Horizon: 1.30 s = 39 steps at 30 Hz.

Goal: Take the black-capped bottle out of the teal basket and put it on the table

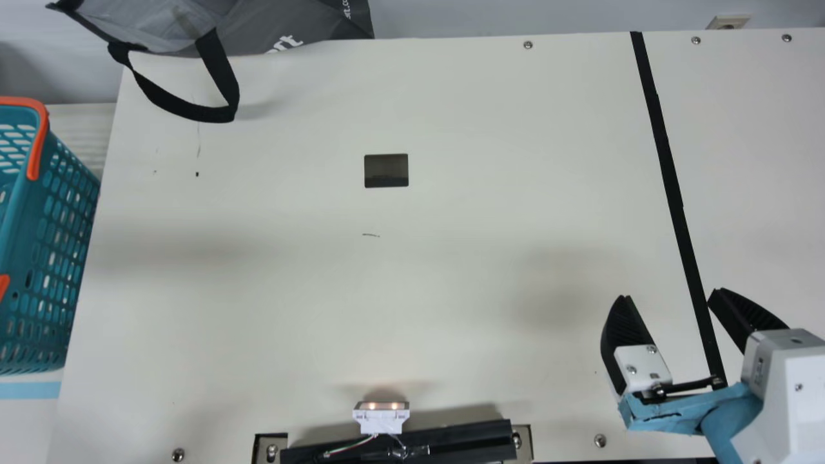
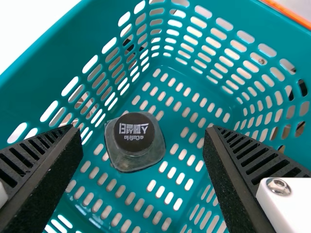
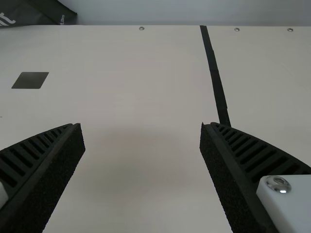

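Black-capped bottle stands in teal basket, nine o'clock of tabletop, main view; left gripper open above, right gripper open, four o'clock; basket's close wall could snag a descending fingertip, tipping the bottle.

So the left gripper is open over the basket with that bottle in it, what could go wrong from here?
The bottle stands near a slotted wall of the basket, so a finger of the left gripper might snag there. The basket sits beside the table, so a low lift might knock the bottle on the basket's side.
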{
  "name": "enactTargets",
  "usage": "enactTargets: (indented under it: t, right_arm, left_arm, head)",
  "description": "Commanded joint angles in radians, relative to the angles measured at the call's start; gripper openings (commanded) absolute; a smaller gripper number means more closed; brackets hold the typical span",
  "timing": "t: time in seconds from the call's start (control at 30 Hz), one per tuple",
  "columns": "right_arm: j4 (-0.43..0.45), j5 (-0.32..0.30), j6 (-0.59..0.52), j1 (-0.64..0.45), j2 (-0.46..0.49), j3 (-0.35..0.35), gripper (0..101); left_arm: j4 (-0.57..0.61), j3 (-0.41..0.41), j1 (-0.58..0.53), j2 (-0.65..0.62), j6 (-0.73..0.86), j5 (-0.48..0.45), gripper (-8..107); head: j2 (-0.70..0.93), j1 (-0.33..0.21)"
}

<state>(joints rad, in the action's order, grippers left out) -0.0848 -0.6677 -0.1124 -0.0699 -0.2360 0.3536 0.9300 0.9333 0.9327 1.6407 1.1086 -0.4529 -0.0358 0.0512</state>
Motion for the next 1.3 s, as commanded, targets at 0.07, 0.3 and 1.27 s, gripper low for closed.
enactTargets:
  t: [0.07,0.3,1.27]
  right_arm:
    - [0.000,0.000,0.000,0.000,0.000,0.000,91]
    - [-0.001,0.000,0.000,0.000,0.000,0.000,91]
    - [0.000,-0.002,0.000,0.000,0.000,0.000,91]
  left_arm:
    - [-0.014,0.008,0.002,0.016,-0.013,0.010,107]
    - [-0.030,0.020,0.011,0.049,-0.022,0.029,107]
    - [0.064,0.054,0.000,0.179,0.096,0.027,107]
  head:
    - [0.008,-0.004]
    - [0.008,-0.004]
    - [0.008,-0.004]
